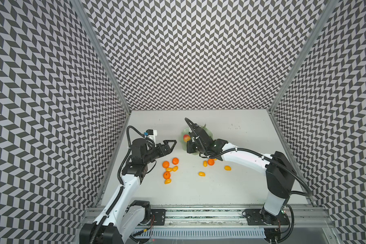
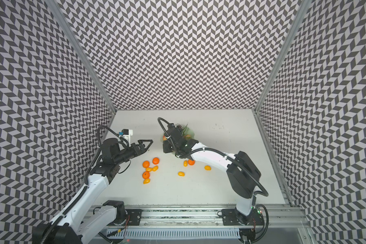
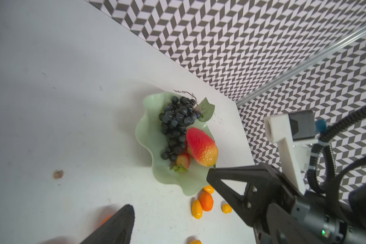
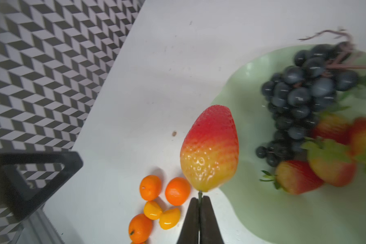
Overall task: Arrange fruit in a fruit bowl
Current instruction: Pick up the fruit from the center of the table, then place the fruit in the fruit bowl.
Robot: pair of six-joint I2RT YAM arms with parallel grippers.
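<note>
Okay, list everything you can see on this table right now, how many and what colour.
fruit bowl: one, pale green, mid-table, towards the back.
grape bunch: one, blue-black with a green leaf, in the bowl.
strawberries: several, red, in the bowl; too blurred to count.
another strawberry: one, red-yellow, at the bowl's rim, held by its stem.
tangerines: four, orange, on the table.
kumquats: at least six, yellow-orange, among the tangerines.
left hand: open, empty, near the bowl.
right hand: shut on the strawberry's stem.

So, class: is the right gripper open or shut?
Shut. In the right wrist view the right gripper has its jaws pressed together on the thin green stem of the red-yellow strawberry.
</note>
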